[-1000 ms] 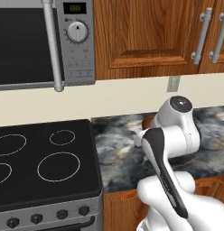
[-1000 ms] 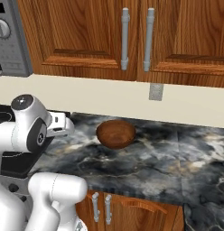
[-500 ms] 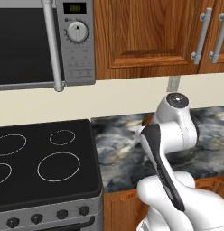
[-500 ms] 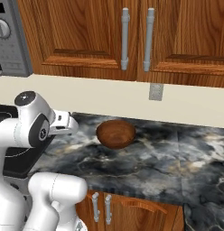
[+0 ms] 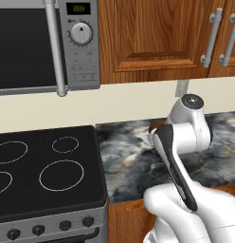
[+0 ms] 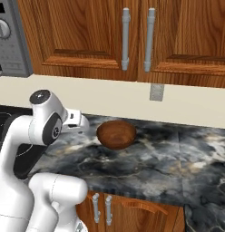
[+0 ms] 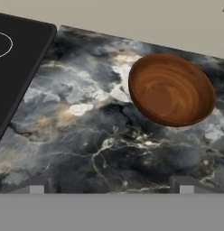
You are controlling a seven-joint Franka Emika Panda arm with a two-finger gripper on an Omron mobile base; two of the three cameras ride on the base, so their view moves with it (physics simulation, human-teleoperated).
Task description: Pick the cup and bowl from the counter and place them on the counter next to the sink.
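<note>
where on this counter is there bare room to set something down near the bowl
The counter is bare right of the bowl, out to the frame edge, and in front of it to the counter's edge. Between bowl and stovetop is another bare strip, with the open gripper above it.

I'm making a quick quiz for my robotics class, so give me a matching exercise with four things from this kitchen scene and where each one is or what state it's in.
Things:
1. bowl
2. stovetop
3. microwave
4. gripper

Places or states:
A. mounted above the stovetop, beside the cabinets
B. open, above the counter short of the bowl
C. upright on the marbled counter, empty
D. flat black glass left of the counter

Pairs: 1-C, 2-D, 3-A, 4-B
</note>
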